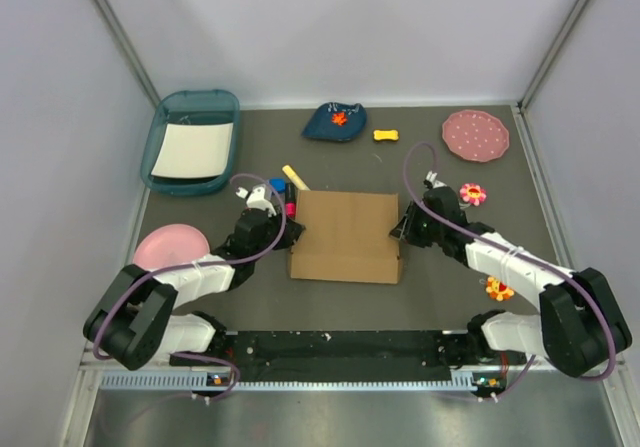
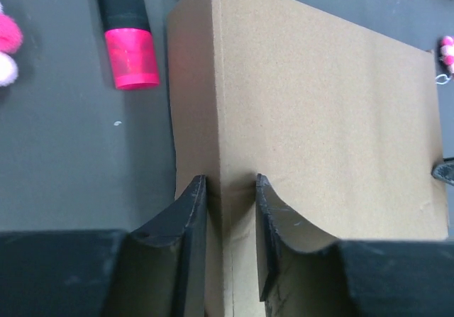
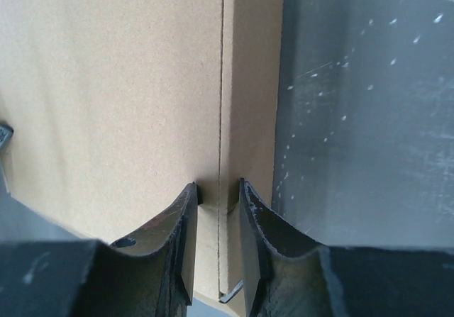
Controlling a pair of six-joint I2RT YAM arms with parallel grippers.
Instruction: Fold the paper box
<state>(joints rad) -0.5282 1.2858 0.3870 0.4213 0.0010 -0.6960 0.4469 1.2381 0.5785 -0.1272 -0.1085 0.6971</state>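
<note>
The paper box (image 1: 345, 235), plain brown cardboard, lies mid-table with its flat top panel up. My left gripper (image 1: 291, 231) is at the box's left edge. In the left wrist view (image 2: 230, 184) its fingers straddle the left top corner fold of the box (image 2: 319, 111), closed against the cardboard. My right gripper (image 1: 400, 229) is at the box's right edge. In the right wrist view (image 3: 216, 187) its fingers pinch the right side fold of the box (image 3: 120, 97) along a scored line.
A teal tray (image 1: 190, 142) with a white sheet stands back left. A pink plate (image 1: 170, 245) lies left. A pink-capped marker (image 2: 128, 40) lies by the box's far left corner. A dark blue cap (image 1: 335, 120), yellow bone (image 1: 386, 135), dotted pink plate (image 1: 475, 135) and two flower toys (image 1: 473, 194) lie behind and to the right.
</note>
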